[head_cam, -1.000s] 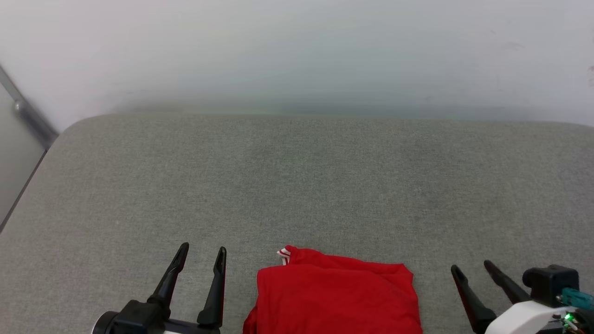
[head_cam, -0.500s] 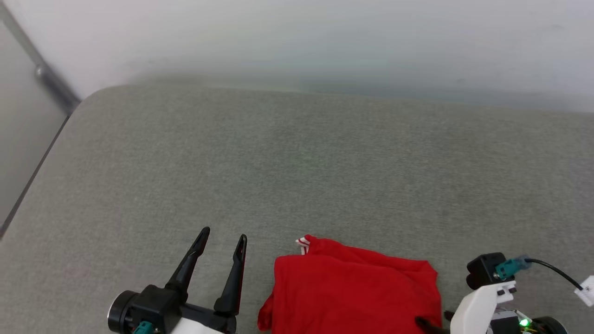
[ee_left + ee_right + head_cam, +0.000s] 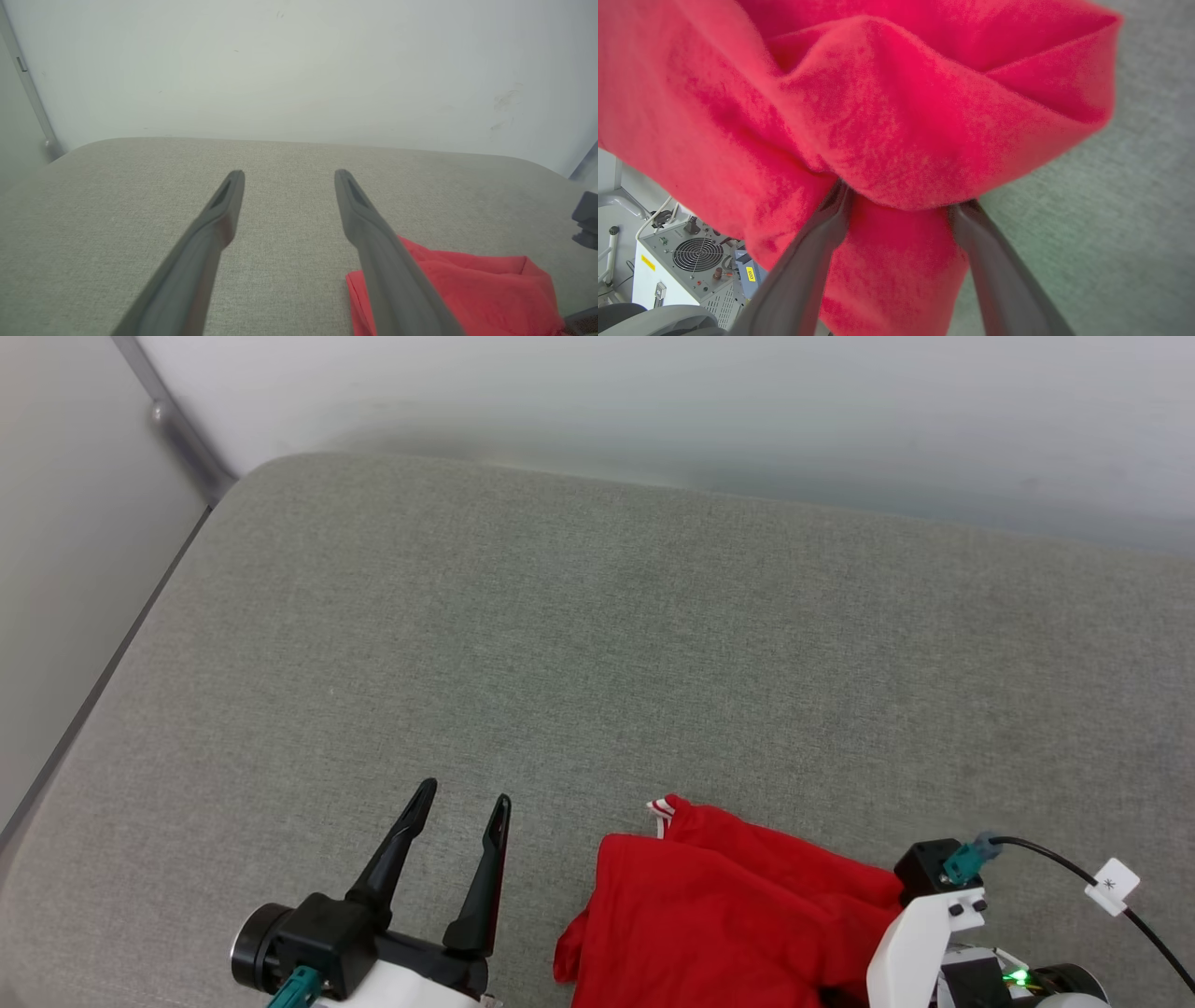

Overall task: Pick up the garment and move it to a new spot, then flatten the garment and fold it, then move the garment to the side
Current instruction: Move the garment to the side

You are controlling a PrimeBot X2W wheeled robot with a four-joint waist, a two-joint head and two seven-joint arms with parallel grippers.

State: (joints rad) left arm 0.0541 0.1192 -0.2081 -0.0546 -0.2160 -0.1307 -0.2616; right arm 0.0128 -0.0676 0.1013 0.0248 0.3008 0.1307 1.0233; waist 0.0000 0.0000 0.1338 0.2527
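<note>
Garment (image 3: 728,915): red cloth, loosely folded and rumpled, lying on the grey cushion (image 3: 560,616) at its near edge, right of the middle; its lower part runs off the bottom of the head view. A scrap of red-and-white striped trim (image 3: 663,807) sticks up at its far-left corner. Writing: in the right wrist view a white machine box (image 3: 668,270) with a round fan grille (image 3: 697,254) stands beyond the cushion's edge. The box carries a yellow sticker (image 3: 648,262), its text too small to read. Just right of the box is a second yellow sticker (image 3: 750,274) whose dark digits look like 008. At the right, toward the near edge, a white tag (image 3: 1108,884) hangs on a black cable (image 3: 1046,852); it bears a small star-like mark, nothing else legible. Arms: left gripper (image 3: 466,793) sits over the near edge, left of the garment and apart from it. Its fingers (image 3: 224,210) are spread wide with nothing between them, pointing toward the far edge and the pale wall (image 3: 653,401). Right gripper (image 3: 902,200) enters at the garment's right side. Its white wrist link and black block with a teal connector (image 3: 962,865) stand above the cloth, and the fingertips are buried in it. In the right wrist view both fingers (image 3: 803,270) stand well apart, jaws spread, with red cloth bunched between them and draped over the tips. Whether they bear the cloth's weight cannot be told.
</note>
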